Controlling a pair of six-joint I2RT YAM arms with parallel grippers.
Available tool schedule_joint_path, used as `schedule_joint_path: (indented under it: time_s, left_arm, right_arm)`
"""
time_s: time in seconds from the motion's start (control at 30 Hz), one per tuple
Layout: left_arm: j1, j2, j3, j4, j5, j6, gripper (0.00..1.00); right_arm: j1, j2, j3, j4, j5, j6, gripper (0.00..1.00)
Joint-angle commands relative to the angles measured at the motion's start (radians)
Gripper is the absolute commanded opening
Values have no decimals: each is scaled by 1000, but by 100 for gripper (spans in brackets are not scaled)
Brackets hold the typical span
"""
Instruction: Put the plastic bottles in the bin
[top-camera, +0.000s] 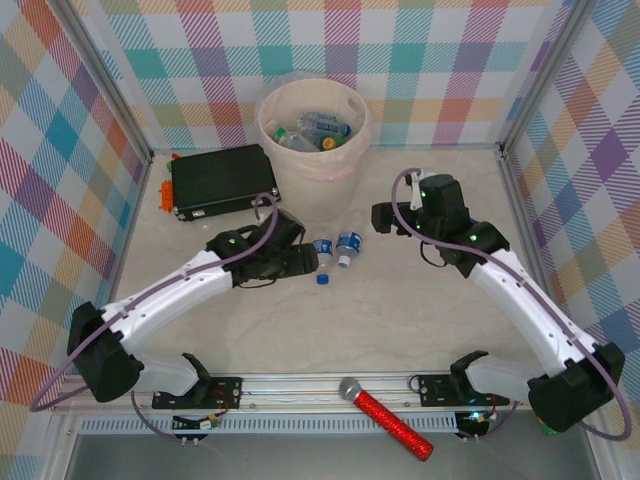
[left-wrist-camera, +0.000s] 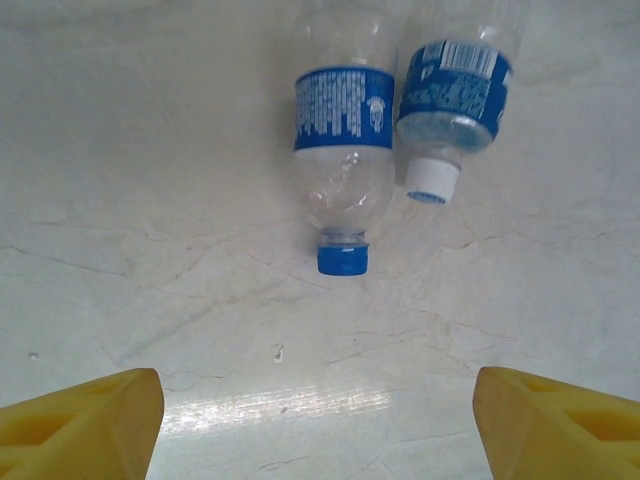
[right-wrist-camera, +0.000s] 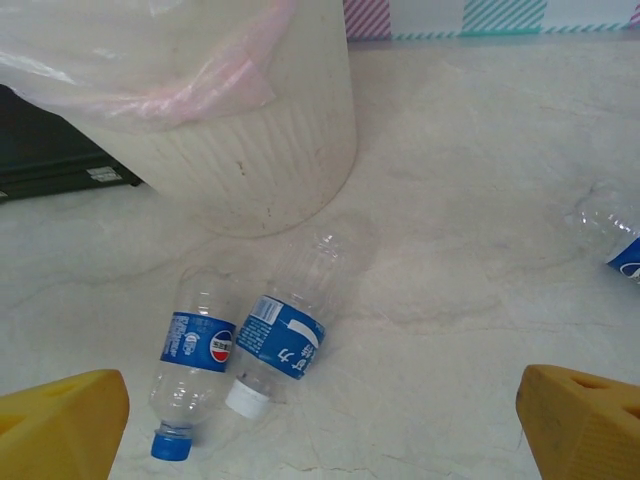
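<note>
Clear plastic w/ blue labels: the blue-capped bottle (left-wrist-camera: 343, 150) and the white-capped bottle (left-wrist-camera: 452, 90) lie on their sides, right next to each other, on the tabletop (top-camera: 350, 330) just in front of the bin (top-camera: 310, 190), caps pointing away from it. A third bottle (right-wrist-camera: 610, 235) lies well off to the right, cut by the right-wrist frame edge. The bin already holds several binned bottles (top-camera: 318, 128), mostly clear, so most of the job looks done; at least 3 are left on the tabletop, as far as I can see. Left end effector (left-wrist-camera: 320, 425) hovers well above the tabletop, just short of the blue cap, jaws apart, nothing btwn them, prob. lined up for that bottle. Right end effector (right-wrist-camera: 320, 430) hangs further back, jaws wide apart, empty. Black case (top-camera: 222, 180) beside the bin and red mic (top-camera: 385, 417) at the near edge aren't part of this.
</note>
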Motion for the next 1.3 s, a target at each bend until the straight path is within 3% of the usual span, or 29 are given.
schedule_joint_path:
  time_s: [0.0, 0.27, 0.53, 1.1, 1.27]
  left_arm:
    - [-48, 55, -11, 54, -64, -69, 78]
    - [-88, 221, -2, 147, -50, -100, 67]
    - [-87, 380, 51, 182, -59, -55, 65]
    - [-43, 518, 99, 213, -60, -23, 57]
    - [-37, 534, 100, 215, -57, -13, 47]
  right_arm:
    - [2, -72, -44, 21, -26, 22, 99]
    - [2, -219, -128, -39, -27, 53, 99]
    - [2, -335, -176, -70, 25, 39, 99]
    - [2, -281, -172, -53, 27, 22, 99]
    - [2, -262, -169, -45, 21, 19, 99]
